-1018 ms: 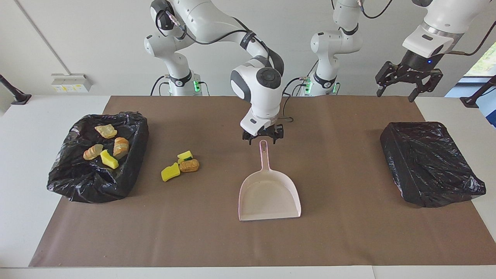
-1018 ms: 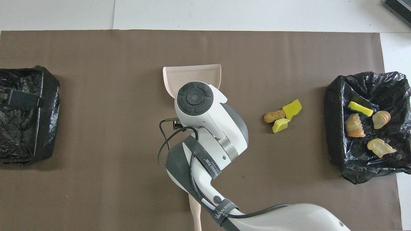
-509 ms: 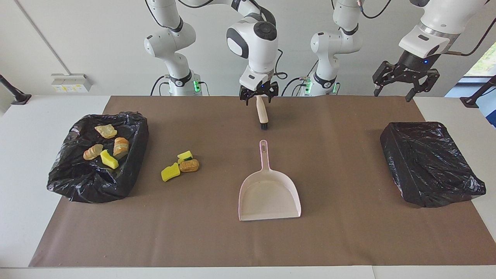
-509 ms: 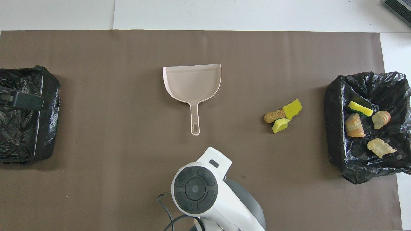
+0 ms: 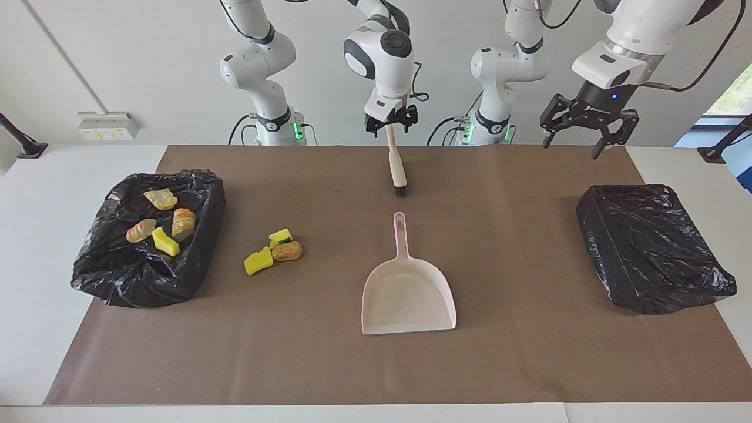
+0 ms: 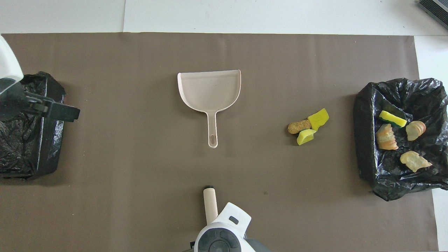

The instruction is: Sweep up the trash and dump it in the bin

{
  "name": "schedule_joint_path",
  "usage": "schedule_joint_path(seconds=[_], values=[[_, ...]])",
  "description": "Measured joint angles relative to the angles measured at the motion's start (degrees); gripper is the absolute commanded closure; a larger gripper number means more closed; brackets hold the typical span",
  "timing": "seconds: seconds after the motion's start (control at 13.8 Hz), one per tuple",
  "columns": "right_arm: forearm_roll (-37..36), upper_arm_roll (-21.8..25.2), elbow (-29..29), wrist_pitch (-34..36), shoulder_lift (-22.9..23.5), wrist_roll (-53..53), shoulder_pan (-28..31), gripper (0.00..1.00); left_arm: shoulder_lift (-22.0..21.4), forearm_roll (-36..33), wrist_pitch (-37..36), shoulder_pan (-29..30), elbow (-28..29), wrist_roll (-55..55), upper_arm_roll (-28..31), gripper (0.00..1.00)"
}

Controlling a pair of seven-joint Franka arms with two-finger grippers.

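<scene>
Since the earlier frames, the right end effector [image 5: 390, 124] has pulled back from the dustpan's handle and now hangs raised at the robots' edge of the brown paper sheet [image 5: 517, 364], over the handle tip of the beige brush with black bristles [image 5: 397, 169]. Its fingers stand wide above that tip, and they do not touch it. The left end effector [image 5: 581, 134] has drifted toward the middle and sits high above the left arm's side of the sheet, its fingers spread wide and holding nothing.

On the brown paper sheet the brush lies nearer to the robots than the beige plastic dustpan [image 5: 408, 294], apart from it, with its bristles toward the dustpan's handle. The dustpan lies flat in the middle of the sheet, its handle pointing at the robots.

The trash is in two groups. Three pieces [image 5: 273, 249], two yellow sponge chunks and a golden-brown bread piece, lie touching on the sheet between the dustpan and the open black bag-lined bin [image 5: 135, 282] at the right arm's end. Four more pieces [image 5: 161, 220] sit inside that bin. A second black bag-covered bin [image 5: 652, 247] stands at the left arm's end.
</scene>
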State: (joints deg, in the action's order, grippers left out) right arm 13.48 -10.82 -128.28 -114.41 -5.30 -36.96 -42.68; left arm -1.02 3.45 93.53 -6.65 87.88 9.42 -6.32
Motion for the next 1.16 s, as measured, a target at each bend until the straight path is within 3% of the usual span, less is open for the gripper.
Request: schedule_joint_path(seconds=[0.36,0.8,0.87,1.02,1.09,1.16], values=[[1.22,0.0,-6.45,-10.34,1.35,-3.46,-6.45,0.0,4.9,-0.01,12.03,-9.05,5.95,-4.79,-0.3,0.0],[1.22,-0.02,-8.36,-10.01,1.07,-4.49,-8.12,0.0,12.29,-0.32,22.83,-16.69,9.1,-13.92,-0.28,0.0],[1.22,-0.01,-8.4,-10.01,1.06,-4.49,-8.12,0.16,14.33,-1.19,25.5,-18.23,9.38,-15.81,-0.29,0.0],[1.22,0.03,-8.46,-10.01,1.06,-4.49,-8.1,0.64,18.15,-2.75,29.28,-20.74,9.46,-20.29,-0.31,0.0],[1.22,0.04,-8.49,-10.01,1.06,-4.49,-8.09,0.94,19.69,-3.12,31.18,-21.53,9.45,-22.28,-0.28,0.0],[1.22,0.05,-8.53,-10.01,1.06,-4.45,-8.09,1.0,20.82,-3.24,32.5,-21.96,9.45,-23.55,-0.31,0.0]])
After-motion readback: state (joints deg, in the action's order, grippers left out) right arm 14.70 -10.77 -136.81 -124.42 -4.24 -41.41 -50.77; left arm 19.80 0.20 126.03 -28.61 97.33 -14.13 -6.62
